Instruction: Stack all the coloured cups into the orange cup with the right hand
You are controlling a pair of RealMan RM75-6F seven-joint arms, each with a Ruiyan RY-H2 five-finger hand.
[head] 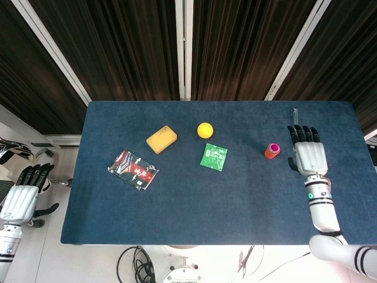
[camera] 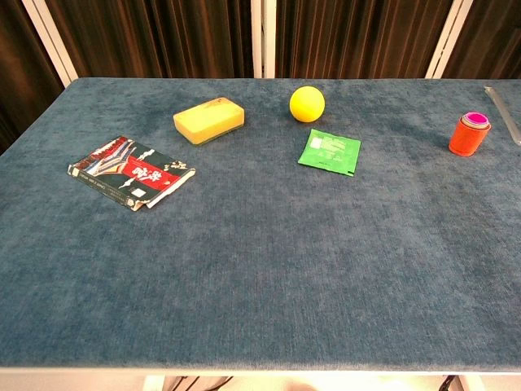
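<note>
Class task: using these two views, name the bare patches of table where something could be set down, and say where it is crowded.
Bare: the near half of the table, and between green packet and orange cup. Crowded: book, sponge, ball, packet.

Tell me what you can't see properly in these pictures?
- How many cups sit inside the orange cup: only the pink cup rim shows, both views.
- Right hand: outside the chest view.
- Writing on the green packet: too small.
</note>
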